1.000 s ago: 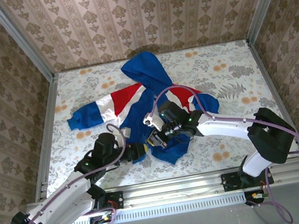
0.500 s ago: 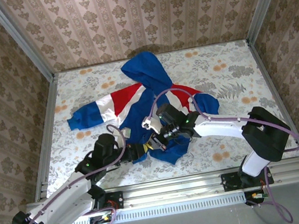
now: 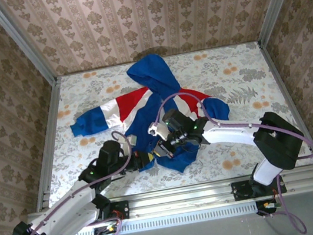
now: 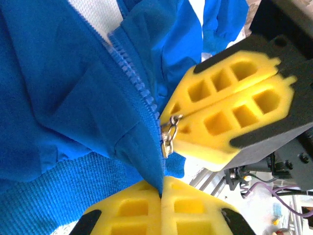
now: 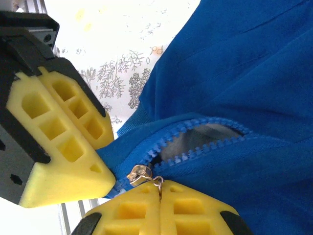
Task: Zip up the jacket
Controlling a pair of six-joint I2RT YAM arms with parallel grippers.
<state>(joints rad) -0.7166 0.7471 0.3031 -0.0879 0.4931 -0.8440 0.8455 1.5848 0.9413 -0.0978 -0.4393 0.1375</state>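
The blue jacket [image 3: 154, 103], with red and white bands, lies spread on the table, hood toward the back. Its zipper [image 5: 205, 139] gapes open above the slider [image 5: 142, 174], showing pale lining. My right gripper [image 5: 160, 190] is shut on the metal zipper pull at the bottom of the front opening. My left gripper [image 4: 161, 188] is shut on the jacket's blue fabric just below the slider, by the ribbed hem [image 4: 58, 191]. In the top external view the left gripper [image 3: 146, 158] and the right gripper [image 3: 162, 147] sit close together at the jacket's lower edge.
A floral cloth covers the table [image 3: 246, 157]. An aluminium rail [image 3: 187, 197] runs along the near edge and patterned walls close in the other sides. The jacket's left sleeve [image 3: 94, 120] stretches toward the left wall.
My left gripper has closed onto the fabric below the slider. The right gripper has shifted slightly left, still holding the pull.
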